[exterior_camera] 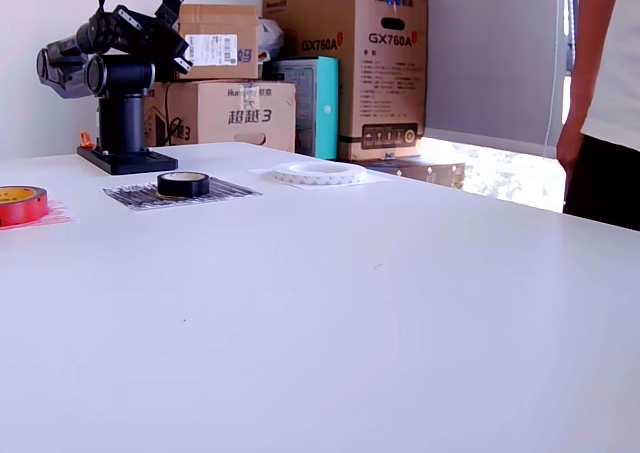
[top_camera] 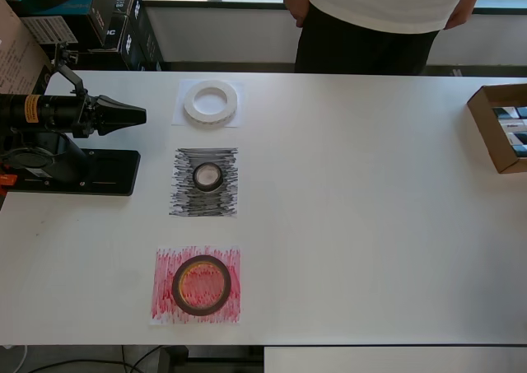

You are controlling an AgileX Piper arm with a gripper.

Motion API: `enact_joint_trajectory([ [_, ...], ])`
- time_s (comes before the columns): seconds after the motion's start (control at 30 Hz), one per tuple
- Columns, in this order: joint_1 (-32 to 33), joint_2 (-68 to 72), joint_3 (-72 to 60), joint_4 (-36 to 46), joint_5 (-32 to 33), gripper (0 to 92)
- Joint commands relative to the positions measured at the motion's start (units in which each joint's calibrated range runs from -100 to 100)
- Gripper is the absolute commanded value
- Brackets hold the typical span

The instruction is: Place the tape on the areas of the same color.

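A: Starting at the overhead view's left, where is the gripper (top_camera: pixel 138 114)?

B: Folded back above the arm's black base (top_camera: pixel 99 174), clear of the tabletop (top_camera: pixel 362 225). Its fingers come together to a point and nothing sits between them, so it looks clenched on nothing.

A: And the tapes?

B: All three lie just to the right of the gripper in the overhead view, in a column. The white roll (top_camera: pixel 211 102) is nearest, level with the gripper and a touch above it, resting on the white patch (top_camera: pixel 183 118).

A: Below that?

B: The black roll (top_camera: pixel 207 176) sits in the middle of the black patch (top_camera: pixel 185 200), lower than the gripper. The red roll (top_camera: pixel 201 285) is farthest from it, lying on the red patch (top_camera: pixel 165 303).

A: Anything further right?

B: A person (top_camera: pixel 375 19) stands at the far edge, and an open cardboard box (top_camera: pixel 494 134) rests at the right edge, well away from the gripper.
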Motion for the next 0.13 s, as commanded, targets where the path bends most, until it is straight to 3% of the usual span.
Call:
enact_joint_trajectory([
  [0.0,-0.14,-0.58,-0.35,0.34,-0.25,0.2],
  [0.1,-0.14,-0.58,-0.35,0.34,-0.25,0.2],
])
